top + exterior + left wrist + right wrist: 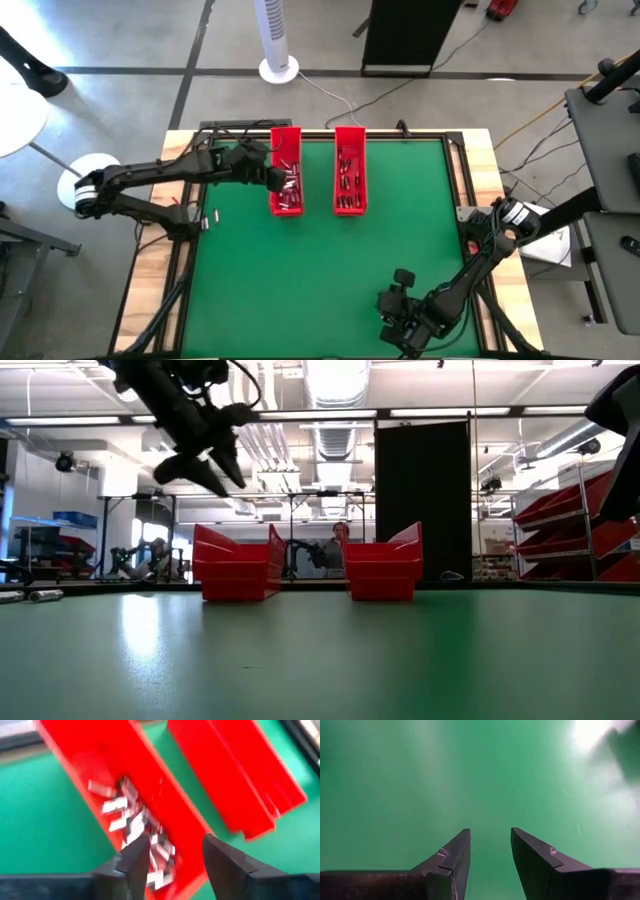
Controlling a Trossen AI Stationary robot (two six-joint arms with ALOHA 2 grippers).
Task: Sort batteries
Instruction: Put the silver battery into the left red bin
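Left end effector is hovering over the left red tray of batteries, fingers spread and gripping nothing.

Two long red trays are sitting side by side at the far part of the green tabletop. The batteries are lying in a loose heap toward the near end of the left tray, and more batteries are lying along the right red tray. In the left wrist view the two dark fingers are standing apart above the heap, with nothing between them. In the low view the left end effector is hanging well above the trays' rims. The right end effector is waiting near the tabletop's near edge, its fingers spread over bare green mat. A couple of small silvery cylinders are lying at the tabletop's left edge.
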